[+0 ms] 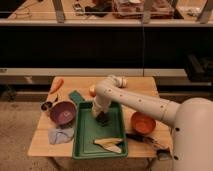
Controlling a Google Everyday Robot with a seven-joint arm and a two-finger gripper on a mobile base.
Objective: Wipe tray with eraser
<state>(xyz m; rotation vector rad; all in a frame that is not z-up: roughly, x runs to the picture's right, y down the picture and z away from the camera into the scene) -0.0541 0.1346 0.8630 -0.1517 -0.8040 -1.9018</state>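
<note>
Camera view, read left to right. Far left of the surface (41,146): a carrot (56,84) at 10 o'clock and a small metal cup (46,105) below it. Next come a purple bowl (63,113) and a blue cloth (60,135) toward 8 o'clock. All four lie outside the tray's left rim, clear of the work. A dark-green pad (76,96) lies just beside the tray's 11 o'clock corner, and a round orange fruit (92,90) sits past the far rim. The tray (89,136) sits mid-surface, long side running toward the camera. The arm (135,102) comes in from 3 o'clock, bends over the far rim and drops the claw (101,114) into the far half of the tray floor. The eraser (103,120) shows as a dark block right at the claw's tip, low at the floor. The claw is shut, but whether it is pinching the block, I cannot tell; the steep, low posture fits pressing the block down to wipe. Open room: bare green floor runs from the eraser toward 6 o'clock, up to a pale curved object (109,145) lying across the near end. That object probably limits a full-length stroke. Both side rims are near, so cross strokes must be short. Right of the tray: an orange bowl (143,122) just beside the rim at 3 o'clock and a black-handled tool (142,139) at 4 o'clock. The arm passes over that side, so a wide swing risks the bowl.
</note>
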